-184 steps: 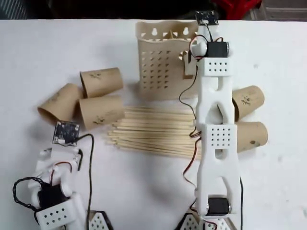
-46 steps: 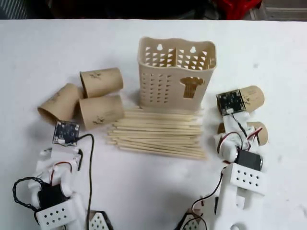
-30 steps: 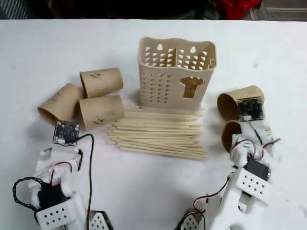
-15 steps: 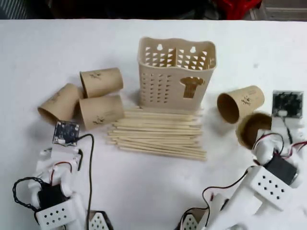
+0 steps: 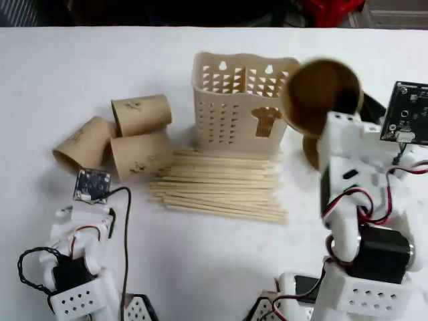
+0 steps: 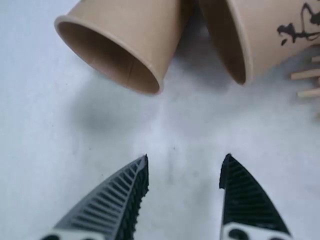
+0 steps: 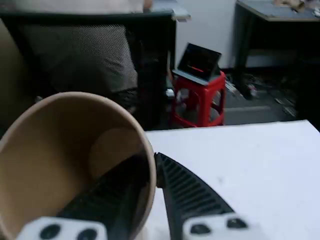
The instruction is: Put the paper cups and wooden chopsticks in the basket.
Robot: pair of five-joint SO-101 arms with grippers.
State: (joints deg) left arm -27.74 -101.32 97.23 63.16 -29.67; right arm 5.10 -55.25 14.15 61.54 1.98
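The cream perforated basket (image 5: 231,107) stands upright at the back centre, with the wooden chopsticks (image 5: 217,184) piled flat in front of it. My right gripper (image 5: 332,119) is shut on the rim of a paper cup (image 5: 319,93), held raised beside the basket's right corner. In the right wrist view one finger (image 7: 112,195) is inside that cup (image 7: 65,150) and the other outside. Another cup (image 5: 309,151) peeks out behind this arm. Three cups (image 5: 140,114) lie on their sides to the left. My left gripper (image 6: 186,165) is open just short of two of them (image 6: 120,42).
The left arm (image 5: 80,267) rests at the near left corner, its camera board (image 5: 91,185) close to the cups. The right arm's base (image 5: 364,287) fills the near right. Chopstick ends (image 6: 305,82) show beside the left cups. Bare white table (image 5: 200,267) lies in front of the chopsticks.
The right arm withdrew from the basket, swung to the right-hand cups, closed on one and lifted it up beside the basket. The left arm has not moved.
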